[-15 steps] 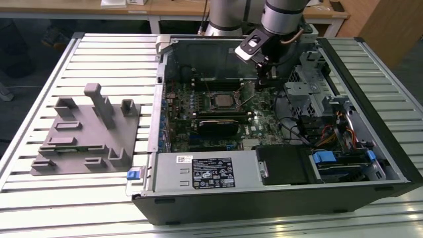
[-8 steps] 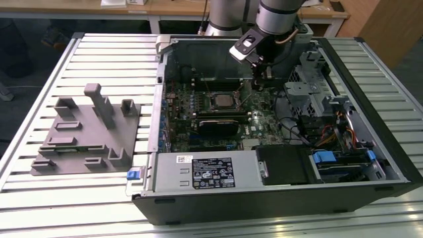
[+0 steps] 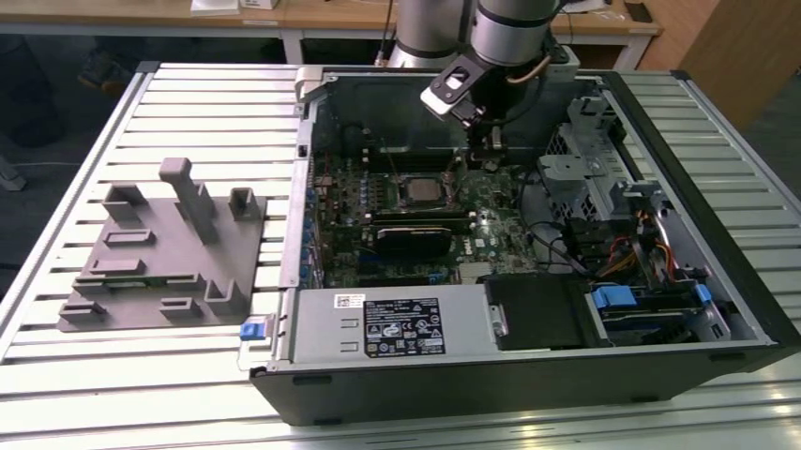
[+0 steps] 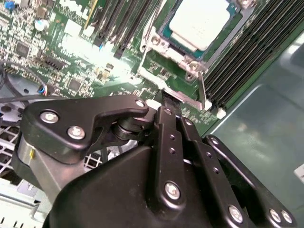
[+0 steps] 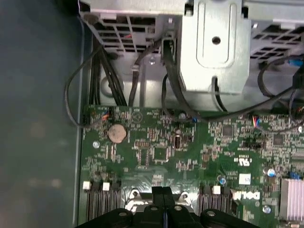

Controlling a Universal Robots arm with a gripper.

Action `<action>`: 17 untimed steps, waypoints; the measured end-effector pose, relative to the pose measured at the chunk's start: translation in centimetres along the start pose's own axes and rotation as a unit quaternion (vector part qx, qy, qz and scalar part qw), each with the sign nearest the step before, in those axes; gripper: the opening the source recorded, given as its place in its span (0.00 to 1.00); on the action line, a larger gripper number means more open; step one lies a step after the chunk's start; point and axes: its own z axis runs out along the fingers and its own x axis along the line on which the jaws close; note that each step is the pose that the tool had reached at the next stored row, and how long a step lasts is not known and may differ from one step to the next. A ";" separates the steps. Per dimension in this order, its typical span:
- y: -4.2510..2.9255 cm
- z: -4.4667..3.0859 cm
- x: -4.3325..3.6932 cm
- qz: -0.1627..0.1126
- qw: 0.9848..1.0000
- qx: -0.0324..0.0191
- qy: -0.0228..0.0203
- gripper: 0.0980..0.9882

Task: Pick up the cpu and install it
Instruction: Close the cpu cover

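Cpu (image 4: pixel 199 21) lying flat in the socket (image 4: pixel 156 42) on the motherboard (image 4: pixel 71 47), silvery top up: pick-up and placing appear done, though whether the socket is latched cannot be told. Being square, the cpu has no long axis, and its edges run parallel to the socket's. Claw (image 5: pixel 164 192) pressed together and empty, its tip just beside the socket.

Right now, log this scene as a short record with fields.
chip: silvery chip seated in the socket, not held
pincer: pincer shut, tips low at the socket's edge; contact cannot be told
board: green board inside the open case
fixture: grey fixture on the table, on the exterior view's left of the case
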 end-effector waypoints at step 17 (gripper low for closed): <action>-3.30 0.60 0.14 0.000 1.000 0.000 0.000 0.01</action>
